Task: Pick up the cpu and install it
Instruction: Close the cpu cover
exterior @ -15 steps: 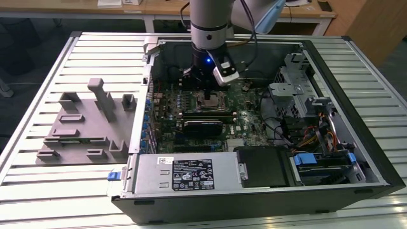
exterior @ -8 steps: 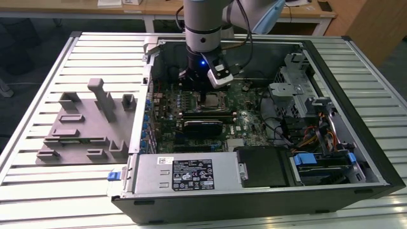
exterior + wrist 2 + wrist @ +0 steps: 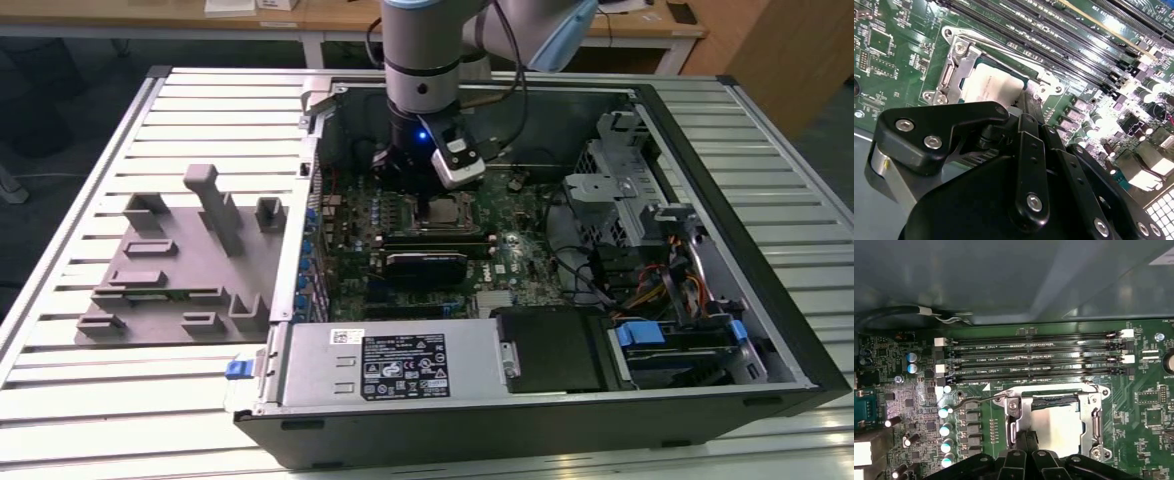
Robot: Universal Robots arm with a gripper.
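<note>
The gripper, clenched on nothing, hangs at one edge of the cpu lying in the open socket frame on the motherboard, so installing seems underway, calling for a flat, square seating.

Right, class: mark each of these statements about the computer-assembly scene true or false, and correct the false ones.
1. The cpu lies within the metal socket frame on the motherboard. True.
2. The gripper is inside the open computer case, close to the socket frame. True.
3. The grey fixture blocks stand inside the case. False: they sit outside it on the slatted table, toward the exterior view's left.
4. The motherboard is red. False: it is green.
5. Long memory slots run alongside the socket frame. True.
</note>
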